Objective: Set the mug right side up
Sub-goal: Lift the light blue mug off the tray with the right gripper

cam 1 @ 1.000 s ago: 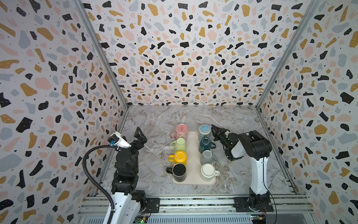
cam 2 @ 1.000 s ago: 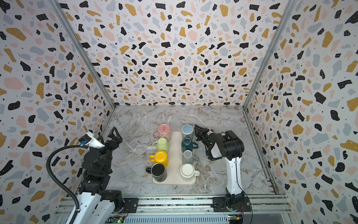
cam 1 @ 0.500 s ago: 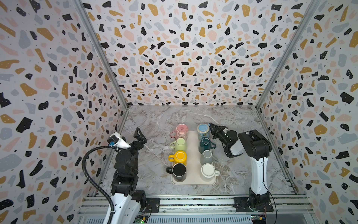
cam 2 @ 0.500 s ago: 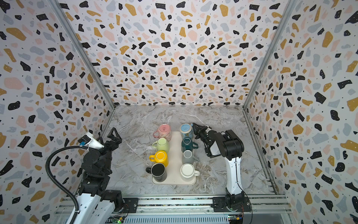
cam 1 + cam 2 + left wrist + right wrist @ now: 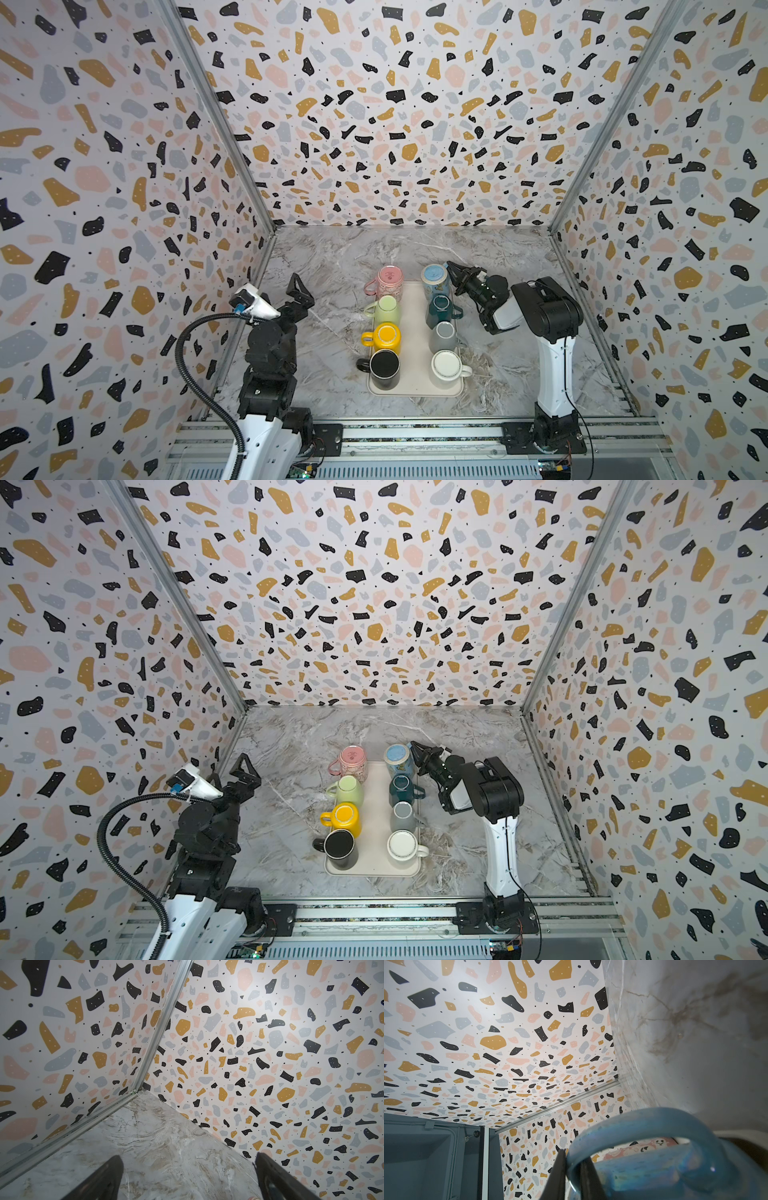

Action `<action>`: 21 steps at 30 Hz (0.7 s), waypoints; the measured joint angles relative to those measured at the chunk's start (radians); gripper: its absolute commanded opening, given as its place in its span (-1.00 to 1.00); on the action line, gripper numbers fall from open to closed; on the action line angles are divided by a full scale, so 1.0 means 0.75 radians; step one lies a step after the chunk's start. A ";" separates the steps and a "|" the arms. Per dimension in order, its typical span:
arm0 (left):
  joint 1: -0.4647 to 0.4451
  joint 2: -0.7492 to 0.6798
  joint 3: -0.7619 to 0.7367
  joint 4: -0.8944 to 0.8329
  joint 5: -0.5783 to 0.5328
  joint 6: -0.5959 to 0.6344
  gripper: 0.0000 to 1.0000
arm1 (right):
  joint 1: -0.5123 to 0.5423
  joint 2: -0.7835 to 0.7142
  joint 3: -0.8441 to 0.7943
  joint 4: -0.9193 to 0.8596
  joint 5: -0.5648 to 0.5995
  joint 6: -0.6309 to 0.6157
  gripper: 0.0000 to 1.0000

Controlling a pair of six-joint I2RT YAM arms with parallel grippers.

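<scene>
Mug, blue (image 5: 434, 279) (image 5: 398, 757): stands at far R corner of tray (image 5: 415, 332) (image 5: 376, 812), flat blue face up, looks mouth-down; handle toward tray's R edge. R gripper (image 5: 454, 272) (image 5: 415, 750) reaches in from the right, jaws closed on that handle; wrist view confirms, w/ black fingers (image 5: 560, 1159) pinching the blue loop of the mug (image 5: 654, 1172) from both sides. Tray, cream, sits mid-tabletop toward front edge, 2 rows of 4 mugs. L row, far to near: pink mug (image 5: 390, 280), green mug (image 5: 386, 309), yellow mug (image 5: 386, 337), black mug (image 5: 384, 365). R row in front of the blue one, far to near: teal mug (image 5: 440, 309), grey mug (image 5: 444, 334), white mug (image 5: 445, 365). L-row handles point to tray's L edge. L gripper (image 5: 300, 291) (image 5: 245, 771) (image 5: 187, 1157) near tabletop's L edge, well apart from tray, jaws spread wide, nothing between them; its wrist view shows only marble top & far L corner of the walls.
</scene>
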 measured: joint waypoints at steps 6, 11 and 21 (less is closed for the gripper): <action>0.000 -0.001 0.000 0.000 -0.003 0.001 1.00 | -0.001 -0.008 0.004 -0.001 -0.011 -0.002 -1.00; 0.000 -0.001 0.000 0.000 -0.003 0.001 1.00 | -0.005 -0.011 0.056 -0.008 -0.031 -0.013 -1.00; 0.000 0.000 0.000 0.001 -0.003 0.001 1.00 | -0.016 -0.081 0.160 -0.003 -0.102 -0.109 -1.00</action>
